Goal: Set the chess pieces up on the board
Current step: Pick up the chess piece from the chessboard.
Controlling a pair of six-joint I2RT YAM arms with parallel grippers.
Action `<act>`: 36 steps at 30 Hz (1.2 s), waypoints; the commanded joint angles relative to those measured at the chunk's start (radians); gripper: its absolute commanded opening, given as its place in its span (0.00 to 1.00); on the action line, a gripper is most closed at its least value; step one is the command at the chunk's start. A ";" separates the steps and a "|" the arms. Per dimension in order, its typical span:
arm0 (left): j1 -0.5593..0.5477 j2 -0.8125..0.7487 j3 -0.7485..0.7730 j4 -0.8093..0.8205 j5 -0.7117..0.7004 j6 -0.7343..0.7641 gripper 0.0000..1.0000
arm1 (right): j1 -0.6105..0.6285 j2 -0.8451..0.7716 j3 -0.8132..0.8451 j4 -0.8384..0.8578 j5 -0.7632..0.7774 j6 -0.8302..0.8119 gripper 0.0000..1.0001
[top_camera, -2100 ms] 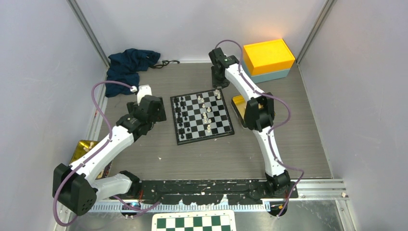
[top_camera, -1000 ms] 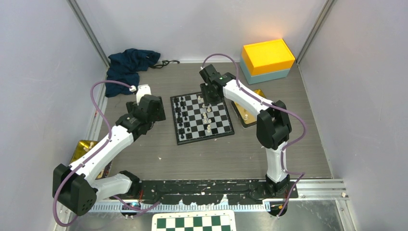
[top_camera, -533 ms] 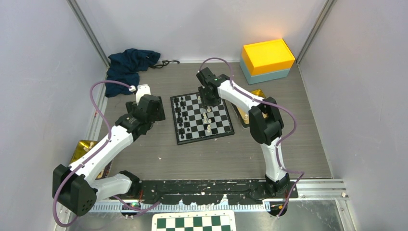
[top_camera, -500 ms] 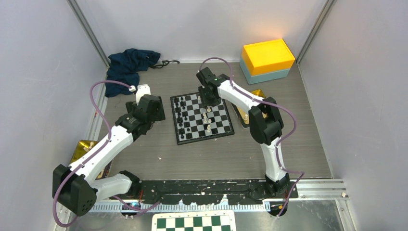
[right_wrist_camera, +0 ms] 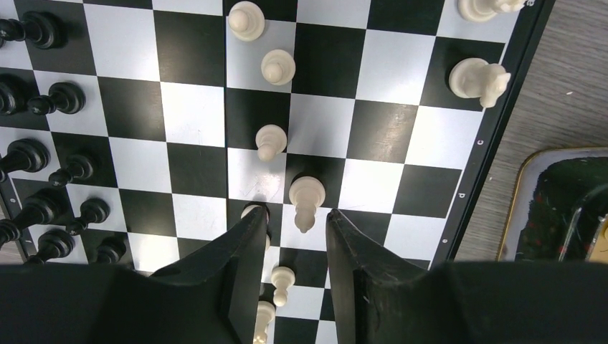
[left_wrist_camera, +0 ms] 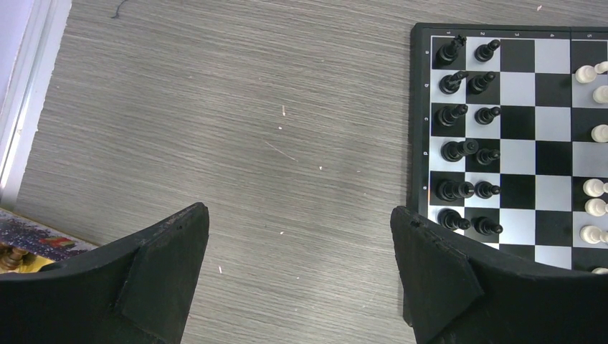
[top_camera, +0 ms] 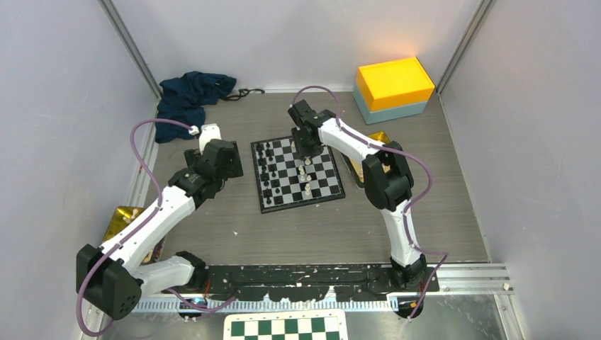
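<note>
The board [top_camera: 322, 185] lies mid-table with black chess pieces [left_wrist_camera: 459, 107] in two files along its left side and cream-white chess pieces [top_camera: 306, 170] scattered over its middle and right. My right gripper [right_wrist_camera: 297, 213] hangs over the board's far middle, open. A white piece [right_wrist_camera: 306, 193] stands just ahead of the gap, and neither finger touches it. Another white piece [right_wrist_camera: 251, 210] peeks out at the left fingertip. My left gripper [left_wrist_camera: 297, 215] is wide open over bare table just left of the board's edge [left_wrist_camera: 419, 143], holding nothing.
A gold tray [right_wrist_camera: 527, 193] sits right of the board, partly behind the right arm. A yellow box on a teal base [top_camera: 395, 83] stands far right, a dark blue cloth [top_camera: 191, 92] far left. A gold packet [top_camera: 124, 216] lies by the left wall.
The right arm moved nearer and slightly left from the board's far right corner to its far middle, and its jaws have narrowed. The left arm has barely moved.
</note>
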State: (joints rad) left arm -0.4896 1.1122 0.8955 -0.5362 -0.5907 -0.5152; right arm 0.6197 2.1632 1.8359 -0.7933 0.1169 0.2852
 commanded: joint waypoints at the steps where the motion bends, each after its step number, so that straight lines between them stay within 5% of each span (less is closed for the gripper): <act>1: 0.005 -0.028 0.021 0.019 -0.018 0.005 0.97 | -0.007 -0.003 0.036 0.029 -0.006 -0.002 0.41; 17: 0.006 -0.025 0.019 0.021 -0.019 0.010 0.97 | -0.017 0.019 0.041 0.032 -0.017 0.003 0.34; 29: 0.008 -0.025 0.014 0.025 -0.017 0.009 0.97 | -0.020 0.014 0.047 0.024 -0.006 0.001 0.10; 36: 0.008 -0.024 0.014 0.025 -0.013 0.008 0.97 | -0.019 -0.004 0.055 0.016 0.021 -0.008 0.07</act>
State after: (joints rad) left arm -0.4885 1.1091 0.8955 -0.5358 -0.5907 -0.5148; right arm 0.6044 2.1929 1.8420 -0.7860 0.1116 0.2867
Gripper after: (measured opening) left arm 0.970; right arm 0.197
